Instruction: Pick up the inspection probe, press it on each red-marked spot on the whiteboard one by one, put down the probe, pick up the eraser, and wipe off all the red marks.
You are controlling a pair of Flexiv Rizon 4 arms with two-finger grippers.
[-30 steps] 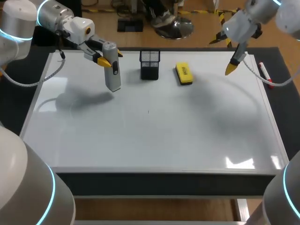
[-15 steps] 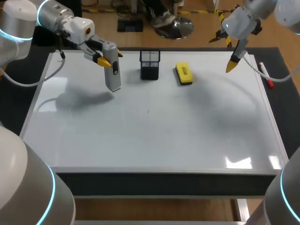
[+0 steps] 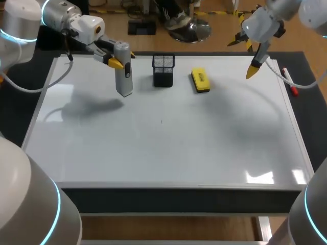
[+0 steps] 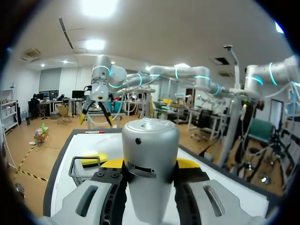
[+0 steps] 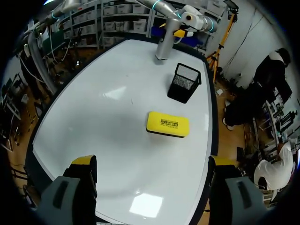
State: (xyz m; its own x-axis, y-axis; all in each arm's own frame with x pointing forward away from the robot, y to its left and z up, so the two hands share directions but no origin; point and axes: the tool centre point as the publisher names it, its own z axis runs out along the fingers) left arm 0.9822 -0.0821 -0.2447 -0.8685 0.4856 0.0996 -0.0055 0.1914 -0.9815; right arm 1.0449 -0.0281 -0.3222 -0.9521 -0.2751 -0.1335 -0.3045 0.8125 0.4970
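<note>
Probe (image 3: pixel 123 71) looks like a stiff grey cylinder w/ a smooth shell, so prob light but a bit slippery; best hold is round the upper body. My L gripper (image 3: pixel 122 59) has it there, both fingers clamped on its sides. Probe is upright over the far-left part of the whiteboard (image 3: pixel 168 148), beside the mesh basket (image 3: pixel 163 70), tip seemingly off the surface. R gripper (image 5: pixel 151 161) is spread wide w/ nothing in it, eraser (image 5: pixel 168 124) ahead of it. Can't make out red marks
</note>
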